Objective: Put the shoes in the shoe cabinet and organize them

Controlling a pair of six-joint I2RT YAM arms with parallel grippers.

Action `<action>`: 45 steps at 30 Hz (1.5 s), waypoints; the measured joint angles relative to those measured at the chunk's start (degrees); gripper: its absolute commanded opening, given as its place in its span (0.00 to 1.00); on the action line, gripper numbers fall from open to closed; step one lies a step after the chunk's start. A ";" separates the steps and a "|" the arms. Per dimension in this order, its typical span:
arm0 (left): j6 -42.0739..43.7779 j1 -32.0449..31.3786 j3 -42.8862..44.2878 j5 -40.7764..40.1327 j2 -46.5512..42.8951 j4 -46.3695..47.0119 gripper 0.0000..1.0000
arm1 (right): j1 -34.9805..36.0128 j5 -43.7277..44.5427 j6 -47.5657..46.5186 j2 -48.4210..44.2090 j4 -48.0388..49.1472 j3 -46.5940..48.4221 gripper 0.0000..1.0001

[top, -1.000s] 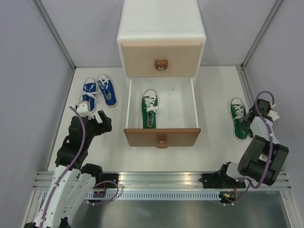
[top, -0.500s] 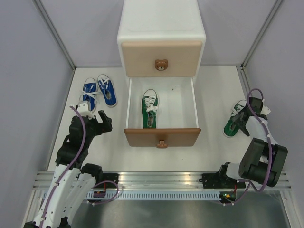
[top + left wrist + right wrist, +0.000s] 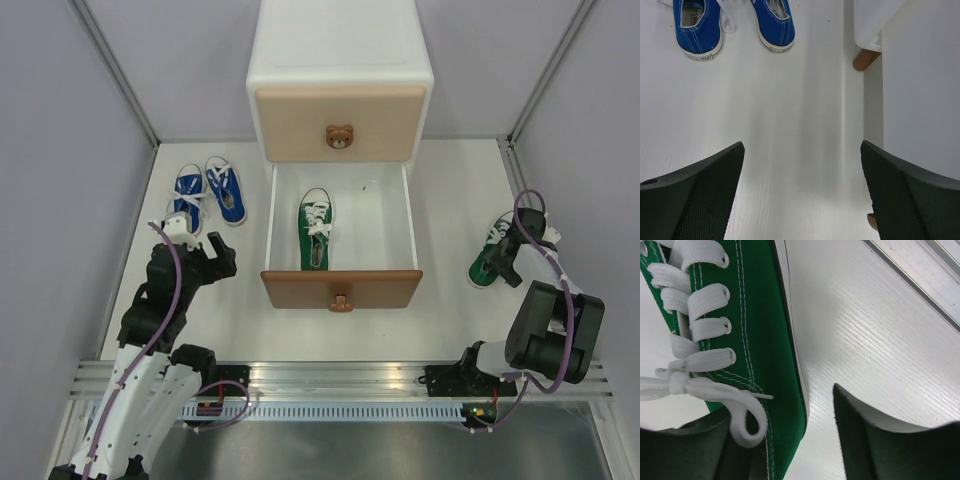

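White tabletop (image 3: 440, 200) w/ grey walls (image 3: 60, 150) round it. The shoe cabinet (image 3: 340, 60) stands between my two grippers, upper drawer (image 3: 340, 110) closed, lower drawer (image 3: 410, 220) pulled out toward me

My right gripper (image 3: 780, 407) is down on a green shoe (image 3: 757, 315), fingers apart. One sits by the lace bow (image 3: 700, 385), the other on bare table just off the sole w/ a strip of white showing between. So I'm astride one side of it, not clamped

My left gripper (image 3: 801, 144) hangs wide apart, nothing between the fingers. The blue pair (image 3: 697, 25) lies ahead of them, a cabinet foot (image 3: 865, 59) ahead on the other side

Risks, imo: closing here pinches only one canvas wall, so the shoe may twist or drop on the lift. The lace loop could snag my finger & drag. The toe could catch the drawer wall, or land on the second green shoe (image 3: 316, 232) lying in that drawer

Count: 4 shoes, i.e. 2 blue & 2 green (1 in drawer, 1 at my right fingers); 1 cabinet, 2 drawers, 2 knobs (image 3: 341, 137); 2 grippers
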 measured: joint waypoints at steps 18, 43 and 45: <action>0.00 0.00 0.00 -0.02 -0.72 0.00 1.00 | 0.31 -0.31 0.00 3.19 2.62 0.09 0.09; 0.00 0.00 0.00 0.00 -1.81 0.00 1.00 | 9.55 0.57 -4.17 -13.16 -12.24 10.84 0.01; 0.00 0.00 0.00 0.00 -1.81 0.00 1.00 | 10.38 -0.04 -4.68 -14.69 -14.51 13.62 0.00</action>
